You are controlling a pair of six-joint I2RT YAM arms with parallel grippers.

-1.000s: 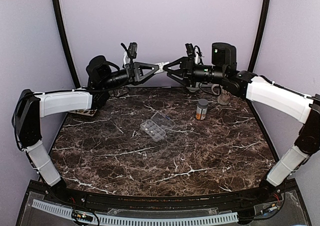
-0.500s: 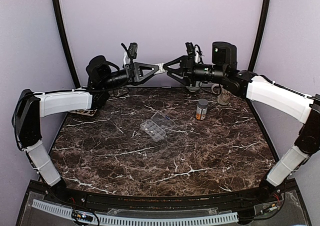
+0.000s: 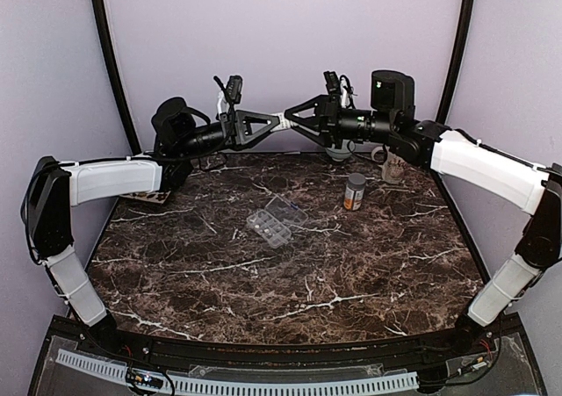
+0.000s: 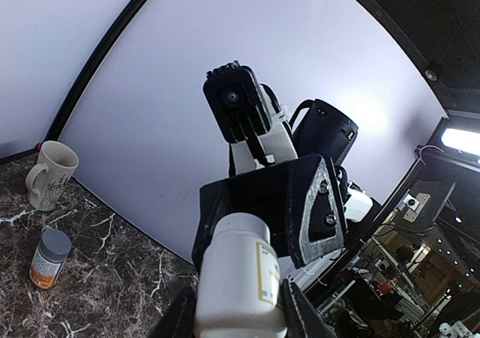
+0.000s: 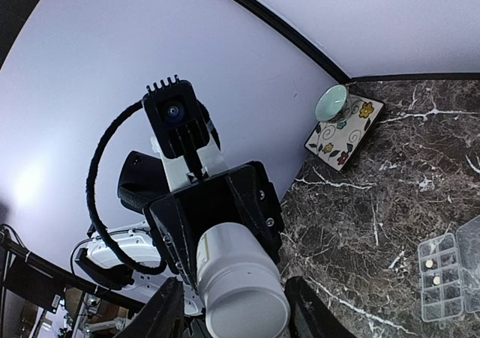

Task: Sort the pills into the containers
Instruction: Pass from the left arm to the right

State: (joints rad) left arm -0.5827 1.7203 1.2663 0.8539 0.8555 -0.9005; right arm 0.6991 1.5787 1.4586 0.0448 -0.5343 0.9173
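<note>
Both grippers meet high above the back of the table. My left gripper [image 3: 274,121] [image 4: 238,315] is shut on the body of a small white bottle [image 3: 283,119] [image 4: 236,278]. My right gripper [image 3: 295,119] [image 5: 244,312] faces it and stands open around the bottle's cap end [image 5: 244,304], with a gap showing on each side. The clear organiser box [image 3: 275,223] [image 5: 450,274] lies on the table with its lid open. Two yellowish pills [image 5: 429,264] sit in its containers.
An amber bottle with a grey cap [image 3: 355,191] [image 4: 49,257] stands right of the organiser. A mug [image 3: 392,168] [image 4: 51,174] is at the back right. A small green bowl [image 5: 330,102] rests on a flowered tile [image 5: 341,132] at the back left.
My right gripper has edged slightly left and up toward the left gripper, around the bottle's cap. The left gripper has held still with the bottle.
</note>
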